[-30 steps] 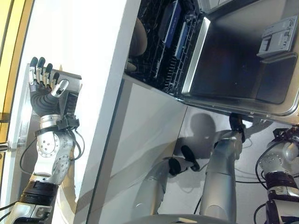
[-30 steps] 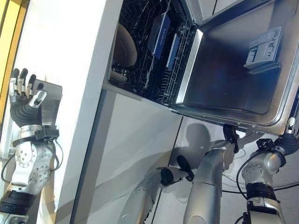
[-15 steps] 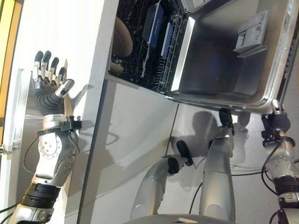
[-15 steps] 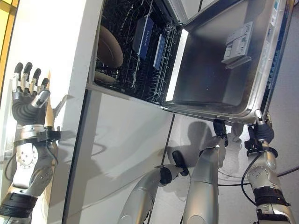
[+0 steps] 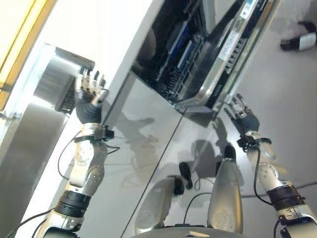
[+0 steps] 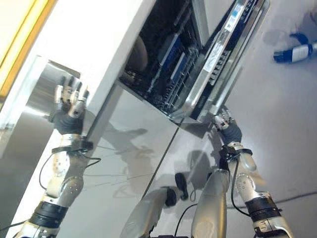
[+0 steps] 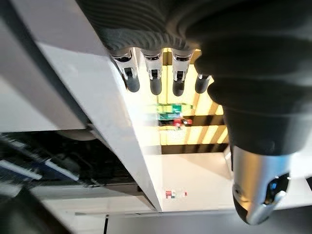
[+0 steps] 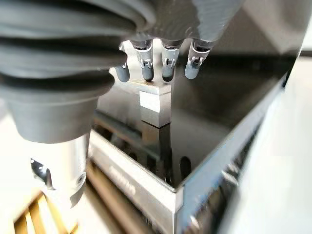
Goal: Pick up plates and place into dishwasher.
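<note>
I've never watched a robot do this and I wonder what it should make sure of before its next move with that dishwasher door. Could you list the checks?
1. Right hand at the door's lower edge, fingers straight: ok.
2. Right hand carrying nothing: ok.
3. Left hand raised by the counter edge, open and holding no plate: ok.
4. Door raised partway, not shut: ok if closing is intended.
5. Rack pushed fully inside before the door closes: cannot tell.
6. Plate seated in the rack: appears ok, partly hidden.
</note>
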### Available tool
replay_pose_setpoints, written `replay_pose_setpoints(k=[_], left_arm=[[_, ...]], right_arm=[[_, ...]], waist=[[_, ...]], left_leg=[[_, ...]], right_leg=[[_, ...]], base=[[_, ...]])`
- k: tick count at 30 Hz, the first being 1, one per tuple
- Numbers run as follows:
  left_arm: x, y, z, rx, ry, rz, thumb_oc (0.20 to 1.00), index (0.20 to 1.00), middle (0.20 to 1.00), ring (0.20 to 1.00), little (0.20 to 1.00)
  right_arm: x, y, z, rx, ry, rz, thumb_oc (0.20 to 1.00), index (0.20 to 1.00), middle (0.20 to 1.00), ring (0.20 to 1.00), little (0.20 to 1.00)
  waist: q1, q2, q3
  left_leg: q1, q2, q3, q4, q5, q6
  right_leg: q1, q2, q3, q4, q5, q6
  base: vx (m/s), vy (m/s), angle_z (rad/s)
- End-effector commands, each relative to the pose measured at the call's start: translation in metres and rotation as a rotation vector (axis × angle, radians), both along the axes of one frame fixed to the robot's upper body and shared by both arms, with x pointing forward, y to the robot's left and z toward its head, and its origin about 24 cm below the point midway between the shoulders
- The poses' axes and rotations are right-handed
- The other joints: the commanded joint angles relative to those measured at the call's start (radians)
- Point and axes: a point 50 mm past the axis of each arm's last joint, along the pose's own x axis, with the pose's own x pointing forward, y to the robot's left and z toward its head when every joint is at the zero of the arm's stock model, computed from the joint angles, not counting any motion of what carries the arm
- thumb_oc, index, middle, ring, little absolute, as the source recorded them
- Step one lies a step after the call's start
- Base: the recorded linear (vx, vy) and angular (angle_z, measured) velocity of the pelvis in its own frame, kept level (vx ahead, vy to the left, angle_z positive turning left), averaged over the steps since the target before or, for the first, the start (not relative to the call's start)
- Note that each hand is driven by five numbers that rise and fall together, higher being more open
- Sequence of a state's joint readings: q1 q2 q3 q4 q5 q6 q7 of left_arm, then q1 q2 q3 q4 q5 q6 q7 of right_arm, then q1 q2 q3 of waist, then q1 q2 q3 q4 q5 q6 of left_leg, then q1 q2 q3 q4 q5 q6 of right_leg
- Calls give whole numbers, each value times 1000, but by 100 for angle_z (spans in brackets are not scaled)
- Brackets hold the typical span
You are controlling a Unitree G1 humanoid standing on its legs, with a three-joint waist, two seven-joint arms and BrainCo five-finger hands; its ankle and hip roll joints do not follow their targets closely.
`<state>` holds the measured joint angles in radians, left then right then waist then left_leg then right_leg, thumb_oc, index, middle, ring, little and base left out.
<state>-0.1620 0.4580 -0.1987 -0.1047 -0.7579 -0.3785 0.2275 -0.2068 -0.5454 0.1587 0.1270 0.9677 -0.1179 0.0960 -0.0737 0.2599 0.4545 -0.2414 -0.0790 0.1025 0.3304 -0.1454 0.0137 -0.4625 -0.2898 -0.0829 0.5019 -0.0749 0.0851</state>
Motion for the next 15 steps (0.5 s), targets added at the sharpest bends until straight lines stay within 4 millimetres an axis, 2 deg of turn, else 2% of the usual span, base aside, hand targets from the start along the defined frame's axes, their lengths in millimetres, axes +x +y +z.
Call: replay_pose_setpoints(k=[1,5,7,11,15], left_arm=[[-10,6,-19,51,122,-2,1000,1000,1000,1000,1000],[-11,8,-25,107,160,-6,1000,1000,1000,1000,1000],[-12,11,-29,144,182,-5,1000,1000,1000,1000,1000],[-15,14,-38,181,226,-2,1000,1000,1000,1000,1000],[-17,17,-45,221,271,-5,1000,1000,1000,1000,1000]], right_arm=[[7,60,80,53,-429,266,1000,1000,1000,1000,1000],[-1,62,62,97,-405,252,1000,1000,1000,1000,1000],[-7,66,49,133,-391,248,1000,1000,1000,1000,1000],[-15,69,32,167,-358,229,1000,1000,1000,1000,1000],[-21,68,21,192,-321,185,1000,1000,1000,1000,1000]], waist=[[76,-84,-16],[116,-143,-79],[142,-185,-120],[173,-232,-193],[189,-261,-244]], left_leg=[[-35,-12,-20,80,6,-8],[15,-11,-47,58,2,-1],[51,-2,-63,33,1,1],[127,12,-83,-44,14,4],[186,24,-84,-99,21,6]], right_leg=[[166,-68,51,-238,143,23],[271,-63,1,-293,157,26],[332,-51,-23,-331,166,30],[419,-26,-47,-393,173,40],[461,-8,-56,-419,174,48]], base=[[127,-60,67],[133,-126,70],[166,-187,31],[161,-98,36],[78,-61,31]])
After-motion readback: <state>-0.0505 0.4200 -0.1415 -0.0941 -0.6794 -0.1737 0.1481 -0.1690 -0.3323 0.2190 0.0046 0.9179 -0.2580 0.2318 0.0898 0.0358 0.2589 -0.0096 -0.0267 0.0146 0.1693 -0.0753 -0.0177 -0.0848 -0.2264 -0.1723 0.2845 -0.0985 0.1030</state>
